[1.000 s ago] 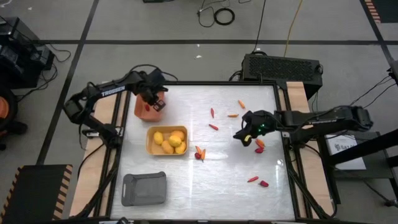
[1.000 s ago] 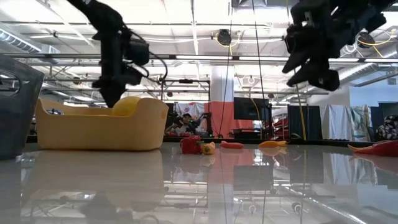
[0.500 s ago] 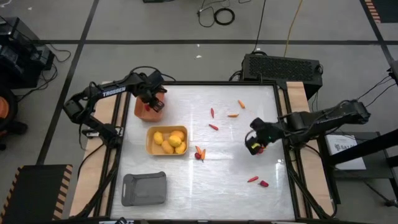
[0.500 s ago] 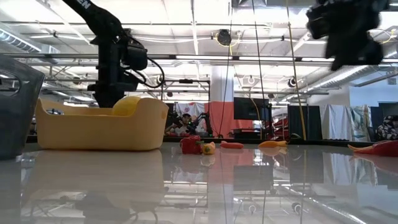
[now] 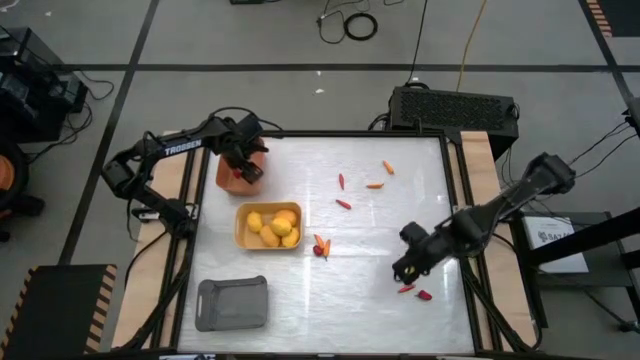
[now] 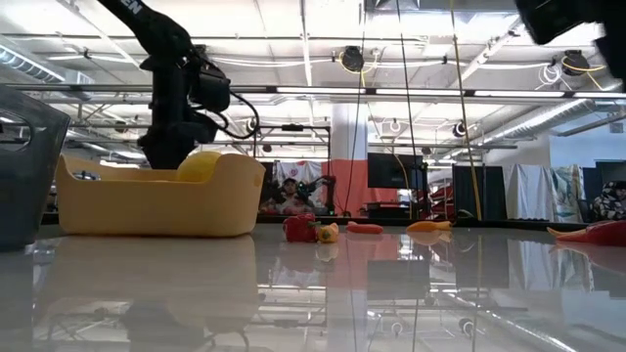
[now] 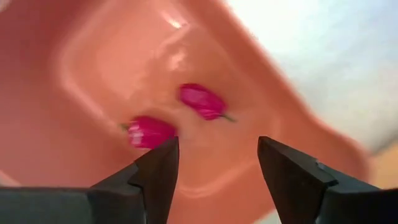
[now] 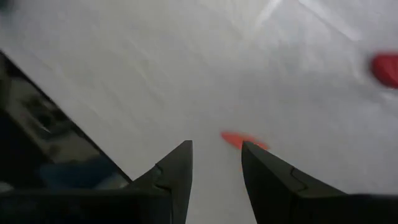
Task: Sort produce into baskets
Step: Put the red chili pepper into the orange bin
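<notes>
Nearest the front edge of the counter (image 5: pixel 380 300) sits the grey basket (image 5: pixel 232 303), with nothing visible inside it. On the right side, the right gripper (image 5: pixel 402 276) hangs low over the counter with its fingers (image 8: pixel 177 171) parted and holding nothing; an orange-red stick piece (image 5: pixel 406 288) lies just beside their tips, and a small red berry piece (image 5: pixel 424 295) lies near it. Farther in, the yellow basket (image 5: pixel 243 238) holds several yellow rounded fruits (image 5: pixel 272 227), and just off its right end lies a small cluster of red and orange pieces (image 5: pixel 320 246). Beyond that, toward the middle of the counter, a red stick (image 5: pixel 343 204), an orange stick (image 5: pixel 374 185), another red stick (image 5: pixel 341 181) and an orange piece (image 5: pixel 388 167) lie scattered, well apart from one another. At the far left corner, the left gripper (image 5: pixel 242 160) hovers over the salmon-orange basket (image 5: pixel 252 184), its fingers (image 7: pixel 155 171) spread open and empty; two red berry pieces (image 7: pixel 202 101) rest on the basket's floor below them.
</notes>
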You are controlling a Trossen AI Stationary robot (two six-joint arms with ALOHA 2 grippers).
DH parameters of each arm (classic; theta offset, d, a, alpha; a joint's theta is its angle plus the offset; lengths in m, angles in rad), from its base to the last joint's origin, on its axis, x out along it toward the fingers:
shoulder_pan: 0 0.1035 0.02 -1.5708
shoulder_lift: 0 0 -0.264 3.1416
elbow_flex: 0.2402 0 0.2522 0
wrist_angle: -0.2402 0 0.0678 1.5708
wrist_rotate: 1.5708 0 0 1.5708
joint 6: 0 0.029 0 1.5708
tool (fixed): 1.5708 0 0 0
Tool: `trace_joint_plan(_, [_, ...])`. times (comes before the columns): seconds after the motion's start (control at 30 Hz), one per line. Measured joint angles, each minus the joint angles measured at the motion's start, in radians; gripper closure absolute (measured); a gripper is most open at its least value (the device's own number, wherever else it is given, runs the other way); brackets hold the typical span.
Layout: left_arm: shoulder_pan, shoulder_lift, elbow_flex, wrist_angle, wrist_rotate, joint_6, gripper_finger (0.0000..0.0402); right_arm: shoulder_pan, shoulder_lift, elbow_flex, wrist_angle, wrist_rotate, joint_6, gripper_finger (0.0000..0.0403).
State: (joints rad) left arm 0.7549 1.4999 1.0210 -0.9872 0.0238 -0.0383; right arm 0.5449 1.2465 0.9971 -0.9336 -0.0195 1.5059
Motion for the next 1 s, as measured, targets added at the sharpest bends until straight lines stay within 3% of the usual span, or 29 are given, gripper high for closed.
trace_joint_plan(0.2, [-0.032, -0.050, 0.000, 0.040, 0.083, 0.019, 0.0176, 0.086, 0.174, 0.154, -0.205, -0.077, 0.012, 0.0274])
trace_joint_plan(0.43, [-0.068, -0.167, 0.000, 0.120, 0.084, 0.018, 0.0175, 0.160, 0.301, 0.180, -0.219, -0.118, 0.022, 0.0263])
trace_joint_plan(0.77, [-0.070, -0.235, 0.000, 0.159, 0.076, -0.006, 0.0175, 0.167, 0.407, 0.164, -0.224, -0.157, 0.019, 0.0173])
trace_joint_plan(1.0, [-0.070, -0.235, 0.000, 0.146, 0.078, -0.033, 0.0175, 0.187, 0.495, 0.110, -0.142, -0.223, -0.132, 0.0145])
